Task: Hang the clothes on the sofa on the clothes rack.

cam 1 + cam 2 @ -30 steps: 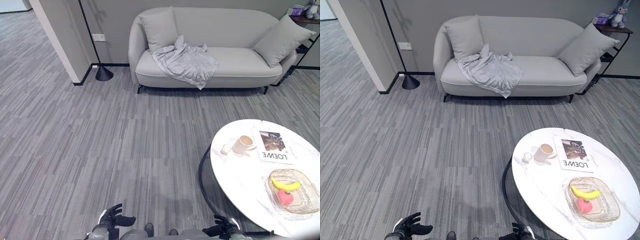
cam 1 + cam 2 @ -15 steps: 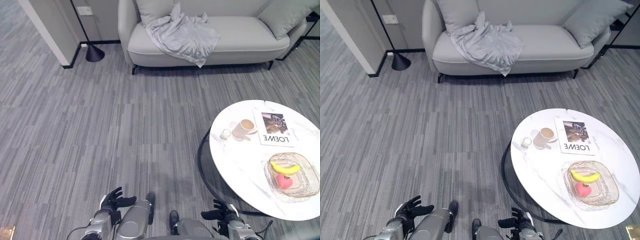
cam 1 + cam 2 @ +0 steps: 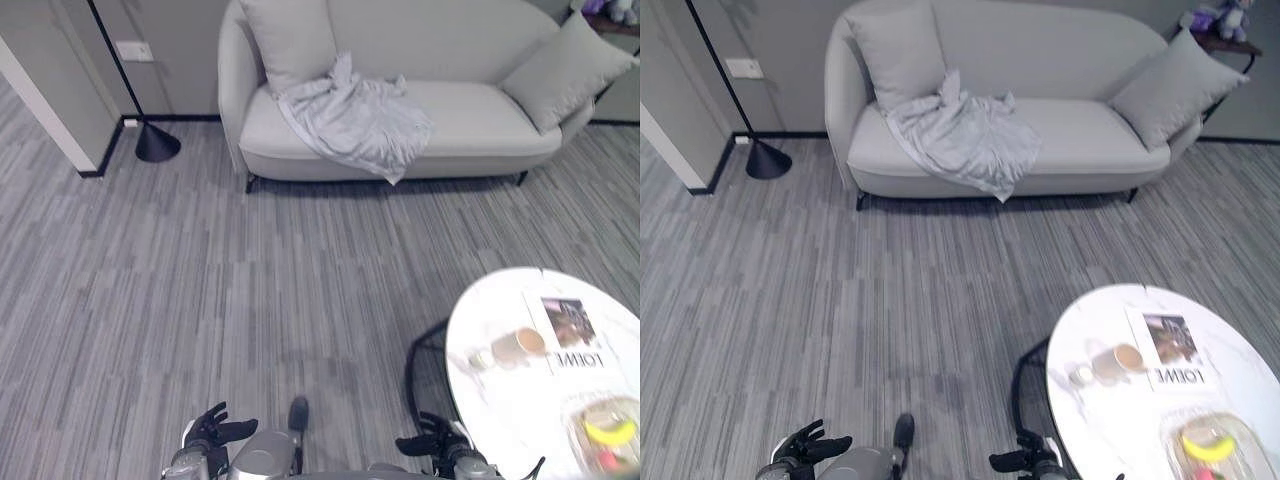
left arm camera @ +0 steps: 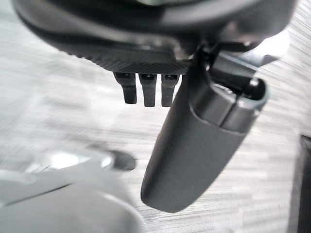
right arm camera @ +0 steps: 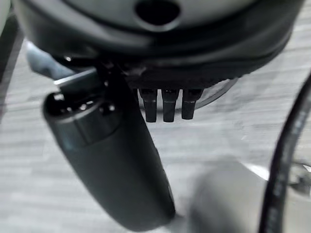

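We see a pale grey garment (image 3: 355,122) lying crumpled on the sofa (image 3: 470,130), its soft folds spread over the seat's left half, one edge hanging over the front and the top bunched against the left cushion (image 3: 290,40). The sofa is rounded, in smooth light grey cloth on thin dark legs, with a second square cushion (image 3: 565,70) leaning at its right end.

The floor (image 3: 200,280) is covered in grey strips of mixed tone, like carpet planks. A thin black pole rises from a dark cone base (image 3: 157,143) left of the sofa, against a grey wall with a white socket plate (image 3: 132,50). At the right stands a round white table (image 3: 1110,410) with a faint marble pattern; on it we make out a cup (image 3: 1115,362), a magazine (image 3: 1170,350) and a glass bowl (image 3: 1220,450) holding a banana, blurred and cut off by the edge.

Our left hand (image 3: 215,430) and right hand (image 3: 430,442) hang low, well apart from the garment, fingers loosely spread and holding nothing; the wrist views show short straight fingertips (image 4: 146,90) and a thumb (image 5: 116,170) over bare floor.
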